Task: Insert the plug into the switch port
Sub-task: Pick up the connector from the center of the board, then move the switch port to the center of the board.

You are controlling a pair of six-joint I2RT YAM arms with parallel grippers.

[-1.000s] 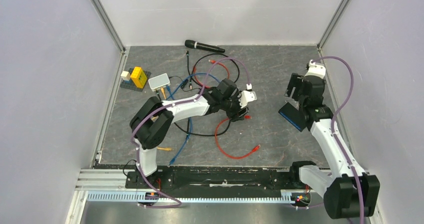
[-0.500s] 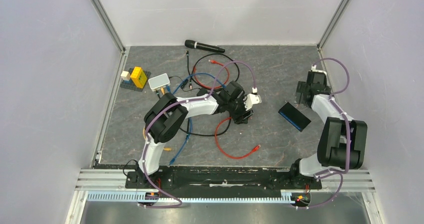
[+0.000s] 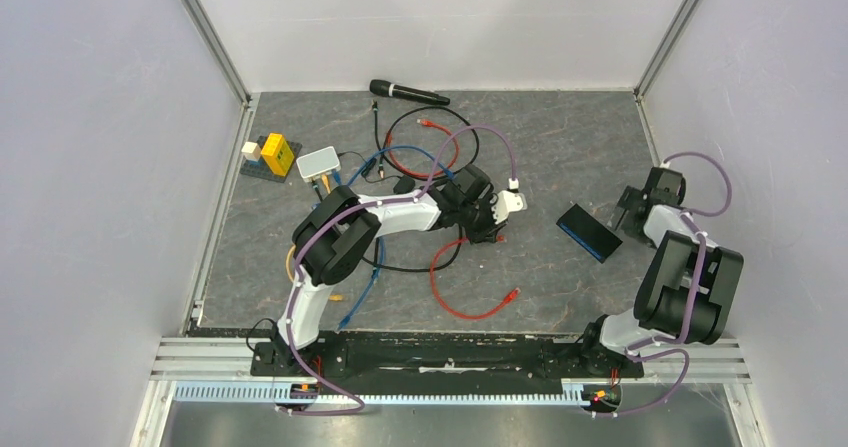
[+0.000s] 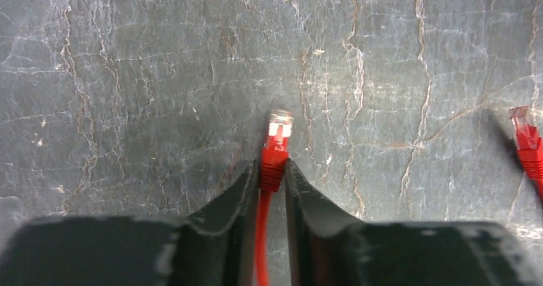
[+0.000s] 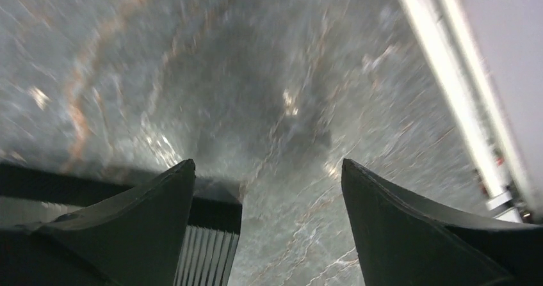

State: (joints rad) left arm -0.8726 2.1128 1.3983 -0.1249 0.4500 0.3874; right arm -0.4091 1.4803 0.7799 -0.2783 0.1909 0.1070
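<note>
Left jaws pinched nearly together; right jaws spread wide.

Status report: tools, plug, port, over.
Left tool shut on red plug. Right tool open, empty. Plug well short of white box. Loose cables between.

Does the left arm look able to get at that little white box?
Probably yes: the white box lies on its own side, closer in than where the left hand grips the red plug; loose cables and a yellow block lie around it.
</note>
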